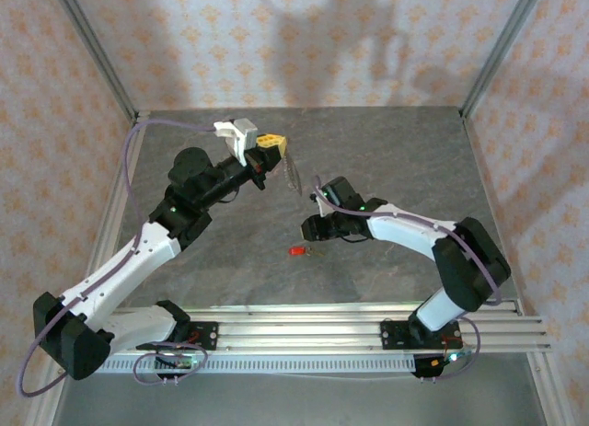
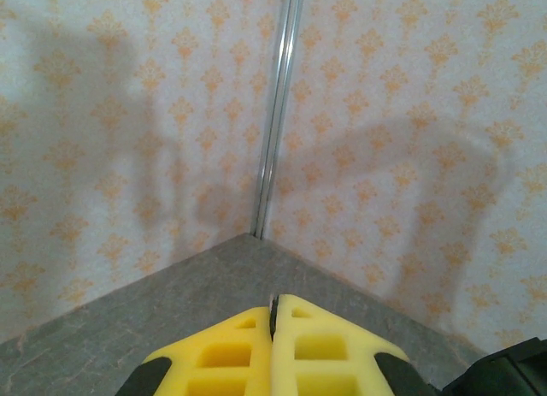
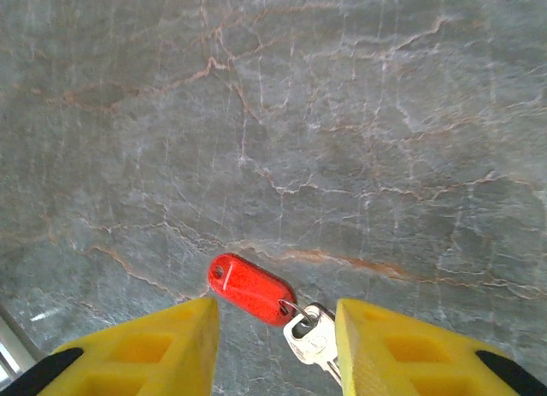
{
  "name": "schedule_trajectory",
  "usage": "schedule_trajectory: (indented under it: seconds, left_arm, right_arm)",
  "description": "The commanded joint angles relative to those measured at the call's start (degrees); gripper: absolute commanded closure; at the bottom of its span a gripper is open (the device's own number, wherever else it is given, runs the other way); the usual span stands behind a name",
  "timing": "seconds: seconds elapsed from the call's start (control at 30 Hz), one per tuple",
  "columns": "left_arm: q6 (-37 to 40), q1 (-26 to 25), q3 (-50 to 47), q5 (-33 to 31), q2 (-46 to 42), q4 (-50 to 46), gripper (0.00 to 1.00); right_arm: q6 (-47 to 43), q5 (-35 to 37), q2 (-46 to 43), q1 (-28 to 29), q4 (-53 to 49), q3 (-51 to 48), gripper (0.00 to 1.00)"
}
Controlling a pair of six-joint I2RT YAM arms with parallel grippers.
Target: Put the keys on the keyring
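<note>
Left arm [image 1: 138,256]: I see white shells, black joints, black base. Right arm [image 1: 405,228]: same build. Lilac cable [image 1: 129,178] loops off left arm; I see similar one along right forearm. Green LED [image 1: 365,205] on right arm. White camera mount [image 1: 235,132] at left wrist. Left gripper [image 2: 273,306], right gripper [image 3: 275,304]: yellow fingers [image 2: 226,353] with rectangular pockets, black backing at outer edges.

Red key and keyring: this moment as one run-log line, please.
left claw: shut on keyring, raised | right claw: open, above red key | red key: lying on table, ungripped | threading: not begun
</note>
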Motion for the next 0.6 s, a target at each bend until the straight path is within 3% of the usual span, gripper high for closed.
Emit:
schedule_trajectory:
  seconds: [0.0, 0.57]
  left_arm:
    - [-0.2, 0.4, -0.2, -1.2, -1.6, 0.3, 1.00]
    - [0.2, 0.6, -0.3, -1.2, -2.1, 0.1, 1.00]
  right_arm:
    - [-3.0, -0.5, 2.3, 0.7, -1.9, 1.8, 0.60]
    - [-4.9, -2.4, 9.9, 1.6, -1.0, 4.4, 0.62]
